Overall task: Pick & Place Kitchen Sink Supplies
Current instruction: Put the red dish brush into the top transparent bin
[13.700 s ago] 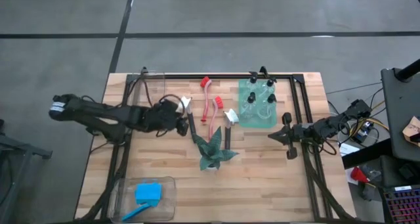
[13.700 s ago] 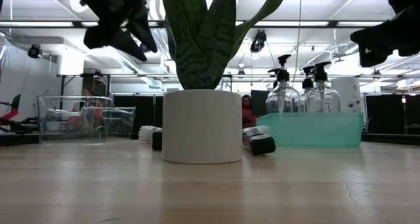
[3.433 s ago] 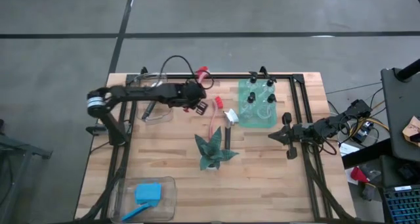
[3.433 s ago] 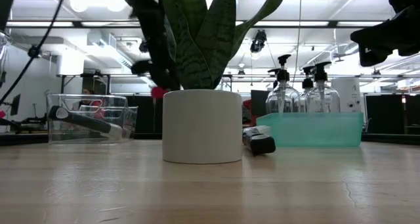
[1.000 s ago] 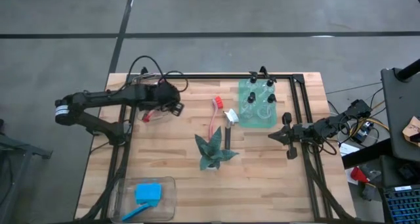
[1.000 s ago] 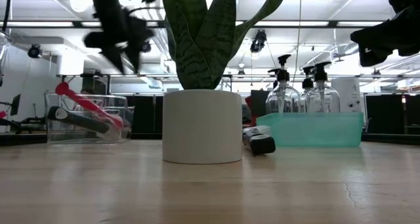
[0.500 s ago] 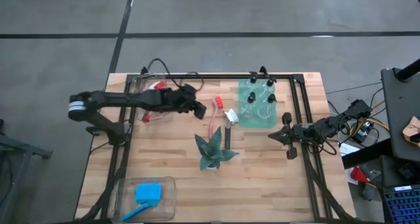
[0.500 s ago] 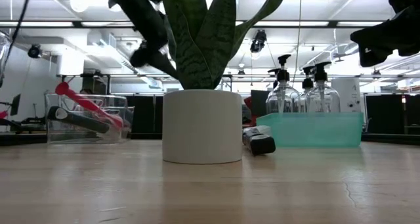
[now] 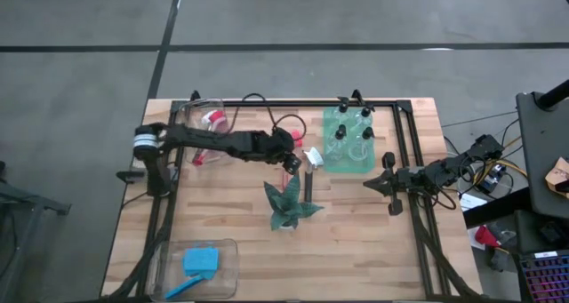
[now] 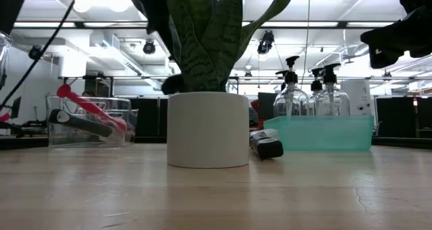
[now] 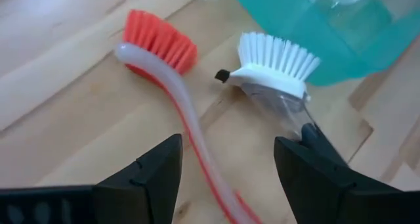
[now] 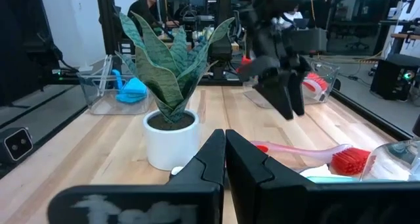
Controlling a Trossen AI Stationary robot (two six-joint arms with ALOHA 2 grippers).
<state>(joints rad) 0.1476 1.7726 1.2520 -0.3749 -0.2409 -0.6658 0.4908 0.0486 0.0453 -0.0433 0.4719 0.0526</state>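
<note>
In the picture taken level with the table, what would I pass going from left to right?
Clear bin holding brushes → white plant pot → dark brush handle lying on the table → teal tray with pump bottles.

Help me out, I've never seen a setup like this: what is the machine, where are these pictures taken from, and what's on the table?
Two robot arms work at a wooden table. One picture looks straight down, one sits at table height, and one camera rides on each wrist. The left tool hangs open and empty over a red-headed dish brush beside a white-headed brush. The right tool waits shut at the right side. Also there: a potted plant, pump bottles in a teal tray, and clear bins.
</note>
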